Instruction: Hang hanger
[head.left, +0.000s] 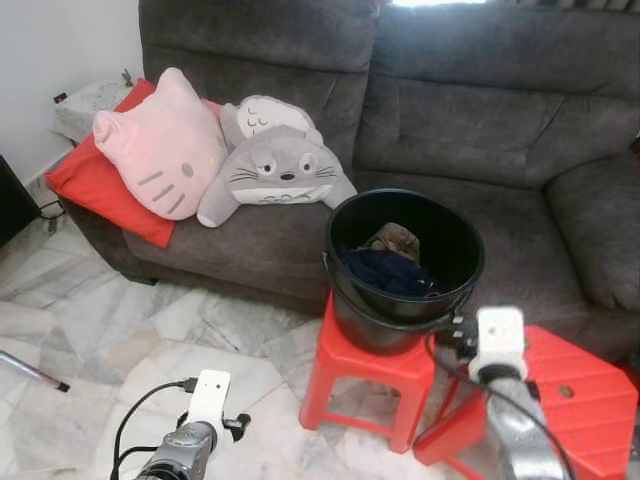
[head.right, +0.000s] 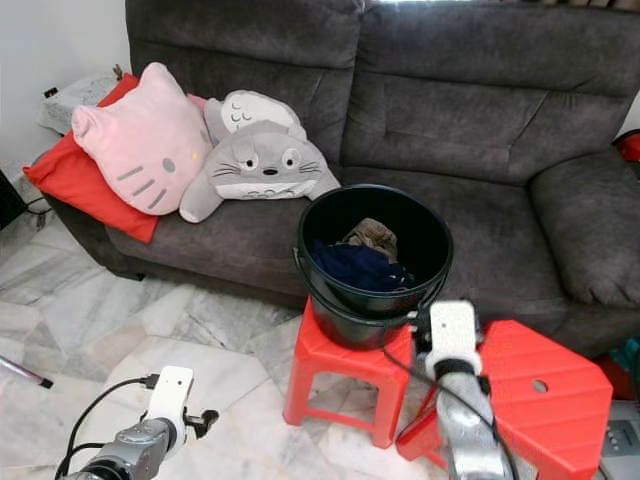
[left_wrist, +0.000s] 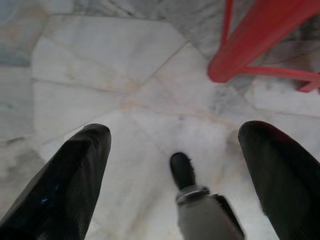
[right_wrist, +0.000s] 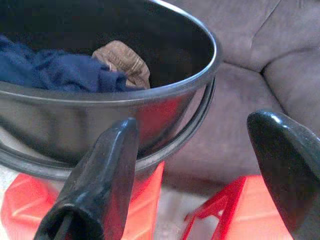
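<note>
A black bucket (head.left: 405, 265) stands on a red plastic stool (head.left: 370, 365) in front of the sofa. Inside it lie a dark blue cloth (head.left: 390, 272) and a brown cloth (right_wrist: 122, 62). My right arm (head.left: 497, 345) reaches up beside the bucket. The right gripper (right_wrist: 195, 121) is open just outside the bucket's rim (right_wrist: 200, 75), with nothing between its fingers. Low at the left, my left arm (head.left: 205, 400) points down at the floor. The left gripper (left_wrist: 177, 129) is open over the marble tiles and holds nothing.
A second red stool (head.left: 575, 390) stands close on the right, touching the first. The grey sofa (head.left: 480, 110) carries a pink cat cushion (head.left: 160, 145), a grey plush (head.left: 275, 165) and a red cushion (head.left: 95, 185). A thin rod (head.left: 30, 370) lies on the marble floor (head.left: 100, 340) at the left.
</note>
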